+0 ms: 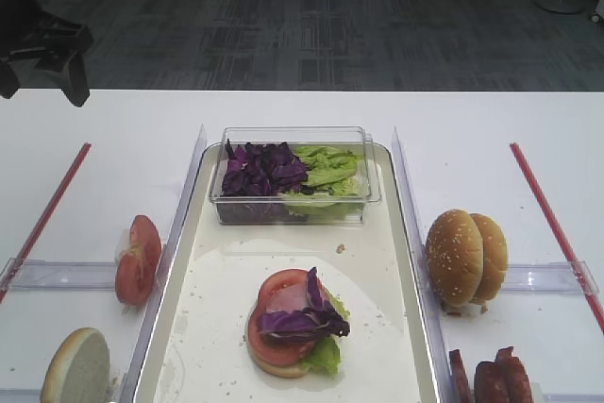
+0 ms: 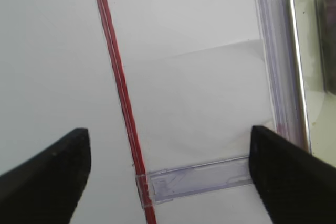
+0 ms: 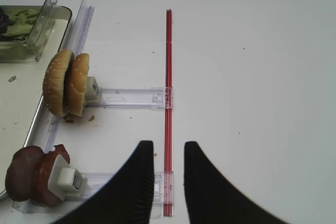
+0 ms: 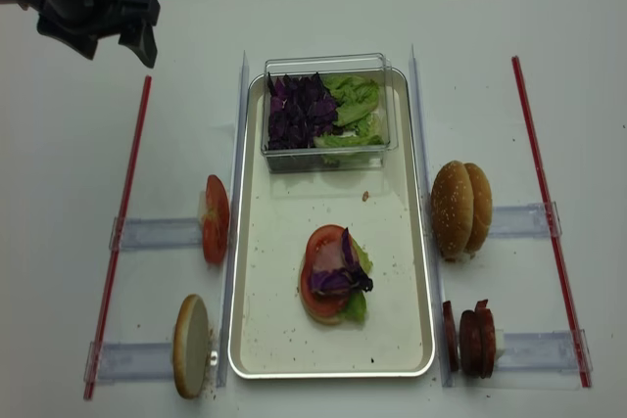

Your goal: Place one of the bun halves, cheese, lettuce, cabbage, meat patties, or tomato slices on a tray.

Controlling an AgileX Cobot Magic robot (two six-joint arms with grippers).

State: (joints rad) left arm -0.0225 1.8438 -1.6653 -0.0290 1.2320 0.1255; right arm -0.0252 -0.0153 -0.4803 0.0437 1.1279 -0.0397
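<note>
open tool [image 3: 168, 169] above red strip [image 3: 168, 77], bun halves [image 3: 66, 83] upright

Left gripper [image 4: 103, 22] hung raised at the far left, jaws spread wide and empty. Right gripper [image 3: 169, 169] hovered well above the table, fingers slightly parted, holding nothing.

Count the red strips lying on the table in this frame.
2. One red strip lies left of the tray, outside the tomato and bun holders; the other lies right of it, past the sesame buns. None seems hidden.
</note>
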